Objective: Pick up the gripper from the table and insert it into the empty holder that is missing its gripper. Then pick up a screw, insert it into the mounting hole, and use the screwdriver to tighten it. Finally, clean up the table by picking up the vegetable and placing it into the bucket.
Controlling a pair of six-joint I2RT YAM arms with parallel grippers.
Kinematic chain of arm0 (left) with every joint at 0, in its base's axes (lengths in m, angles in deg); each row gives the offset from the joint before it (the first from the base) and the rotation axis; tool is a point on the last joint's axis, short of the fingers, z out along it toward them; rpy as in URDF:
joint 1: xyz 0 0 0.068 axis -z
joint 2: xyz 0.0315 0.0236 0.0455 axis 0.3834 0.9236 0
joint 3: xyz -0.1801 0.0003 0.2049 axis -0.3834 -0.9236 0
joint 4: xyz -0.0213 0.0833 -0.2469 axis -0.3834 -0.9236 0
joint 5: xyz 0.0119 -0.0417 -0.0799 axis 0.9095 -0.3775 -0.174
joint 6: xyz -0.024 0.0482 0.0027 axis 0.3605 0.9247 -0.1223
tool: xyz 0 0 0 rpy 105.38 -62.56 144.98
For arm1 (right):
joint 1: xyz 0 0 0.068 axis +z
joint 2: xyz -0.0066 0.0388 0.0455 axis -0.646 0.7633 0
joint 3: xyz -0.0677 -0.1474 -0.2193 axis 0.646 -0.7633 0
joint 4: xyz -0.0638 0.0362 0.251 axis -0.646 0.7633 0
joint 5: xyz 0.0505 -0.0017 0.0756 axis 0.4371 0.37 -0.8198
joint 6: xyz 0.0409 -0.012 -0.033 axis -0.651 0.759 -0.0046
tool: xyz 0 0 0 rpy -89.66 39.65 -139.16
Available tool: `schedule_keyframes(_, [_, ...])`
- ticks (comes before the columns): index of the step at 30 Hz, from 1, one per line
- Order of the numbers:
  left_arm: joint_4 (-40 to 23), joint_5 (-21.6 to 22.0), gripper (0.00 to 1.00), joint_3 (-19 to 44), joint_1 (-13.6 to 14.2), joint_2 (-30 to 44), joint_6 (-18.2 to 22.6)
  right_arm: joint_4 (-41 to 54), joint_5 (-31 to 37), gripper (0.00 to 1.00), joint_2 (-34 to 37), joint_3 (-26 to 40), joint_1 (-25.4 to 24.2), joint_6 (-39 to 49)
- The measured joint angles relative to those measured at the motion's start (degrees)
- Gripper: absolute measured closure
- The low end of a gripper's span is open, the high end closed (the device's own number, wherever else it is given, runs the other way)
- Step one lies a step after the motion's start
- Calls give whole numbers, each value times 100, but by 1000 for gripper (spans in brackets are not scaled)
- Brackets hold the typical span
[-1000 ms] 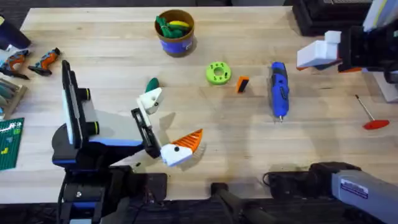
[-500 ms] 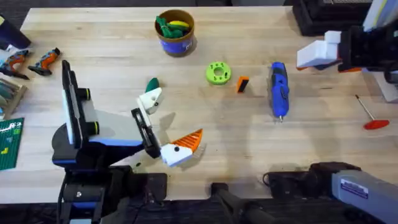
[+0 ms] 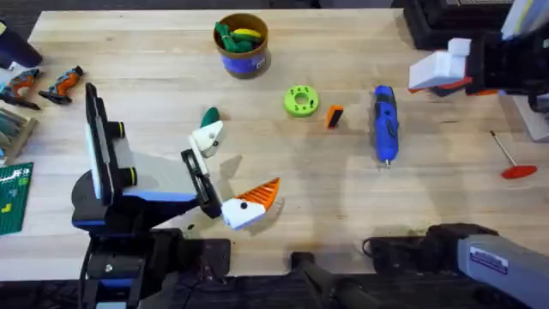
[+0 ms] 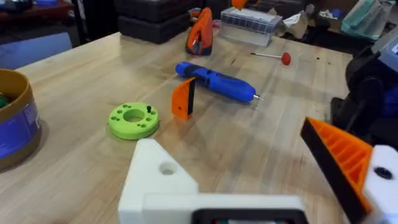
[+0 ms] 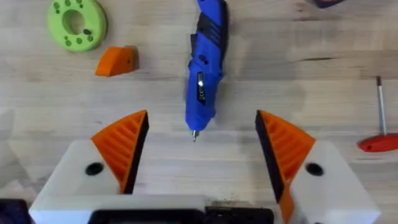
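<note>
The left gripper [image 3: 230, 176] hung low over the near-left part of the table [image 3: 326, 215] with its fingers spread wide and nothing between them. One finger carried its orange ribbed pad [image 4: 339, 155], while the other was the holder [image 4: 160, 180], a bare white block with an open mounting hole and no tip seated on it. The right gripper [image 5: 202, 146] was also wide open and empty, both orange pads in place, hovering above the tip end of the screwdriver [image 5: 206, 59]; from overhead it sat high at the far right edge of the table [image 3: 446, 73].

The gripper [image 3: 334, 116], the loose orange wedge, lay on the wood between the lime-green disc [image 3: 301, 100] and the blue screwdriver, just beside the disc and apart from both arms. The vegetable [image 3: 210, 116], dark green, lay on the table just beyond the left arm's bare finger. The bucket [image 3: 242, 60] stood at the far middle edge, with green and yellow toy pieces inside. A thin red-handled screwdriver [image 3: 510, 159] lay near the right edge.
</note>
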Motion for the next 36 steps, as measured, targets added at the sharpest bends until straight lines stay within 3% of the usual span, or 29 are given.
schedule_keyframes(4, [0,0,16,0,0,0,0,248,-79,11,1,2,146,-205])
schedule_keyframes(9, [0,0,15,0,0,0,0,442,-94,10,159,135,709,-718])
schedule_keyframes(21, [0,-2,15,0,0,0,0,1004,297,10,1062,1369,2220,-1921])
schedule_keyframes(27, [0,-2,15,0,0,0,0,1055,492,10,1455,1672,2505,-2345])
schedule_keyframes(36, [-1,-2,15,0,0,0,0,911,595,9,2084,1672,2540,-2549])
